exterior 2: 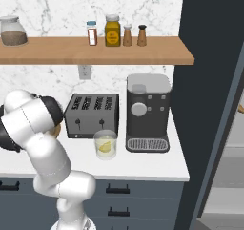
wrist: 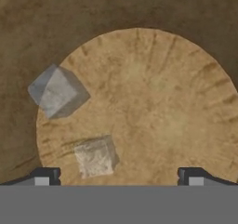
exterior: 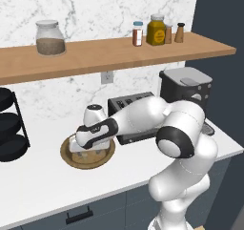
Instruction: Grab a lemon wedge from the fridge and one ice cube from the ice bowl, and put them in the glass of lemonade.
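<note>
A: Where is the claw?

B: Spread wide and empty above the round brown wooden ice bowl on the white table; two pale ice cubes lie at nine and seven o'clock on the bowl's floor.

A: And the lemonade?

B: The short clear glass of lemonade stands before the grey toaster, a small yellow lemon wedge inside.

The ice bowl, round, shallow and brown wooden, is sitting on the white counter just to the left of the toaster. Two ice cubes are lying apart on its flat floor: a greyish cube is resting tilted against the rising wall, and a paler cube is lying nearer the middle. The glass of lemonade, a short clear tumbler, is standing upright on the counter, with a small yellow lemon wedge sitting in its pale liquid.
</note>
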You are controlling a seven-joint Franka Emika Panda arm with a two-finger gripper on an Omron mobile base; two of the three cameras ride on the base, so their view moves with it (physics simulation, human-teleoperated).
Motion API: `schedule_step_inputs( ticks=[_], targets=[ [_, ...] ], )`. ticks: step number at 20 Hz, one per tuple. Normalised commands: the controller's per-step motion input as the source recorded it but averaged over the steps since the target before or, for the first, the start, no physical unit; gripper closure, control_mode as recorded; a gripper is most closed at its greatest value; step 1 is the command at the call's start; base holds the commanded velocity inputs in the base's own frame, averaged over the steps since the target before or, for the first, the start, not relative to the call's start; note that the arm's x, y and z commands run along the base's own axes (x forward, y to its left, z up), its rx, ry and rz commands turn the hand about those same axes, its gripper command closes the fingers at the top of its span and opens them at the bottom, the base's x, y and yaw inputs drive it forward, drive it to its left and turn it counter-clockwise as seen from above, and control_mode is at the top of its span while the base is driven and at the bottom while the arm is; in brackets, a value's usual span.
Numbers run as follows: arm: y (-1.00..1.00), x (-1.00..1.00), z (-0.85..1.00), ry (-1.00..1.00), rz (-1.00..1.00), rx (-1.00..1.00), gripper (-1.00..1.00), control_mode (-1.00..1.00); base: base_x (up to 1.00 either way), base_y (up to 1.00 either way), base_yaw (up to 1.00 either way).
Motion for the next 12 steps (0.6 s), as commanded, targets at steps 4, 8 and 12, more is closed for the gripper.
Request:
schedule_step_inputs(
  ticks=[4, 8, 12],
  targets=[
    [0.00, 0.00, -0.49, 0.00, 0.00, 0.00, -1.00, -1.00, 0.00, 0.00, 0.00],
    [0.00, 0.00, -0.23, 0.00, 0.00, 0.00, -1.00, -1.00, 0.00, 0.00, 0.00],
    [0.00, 0.00, -0.08, 0.00, 0.00, 0.00, -1.00, -1.00, 0.00, 0.00, 0.00]
  ],
)
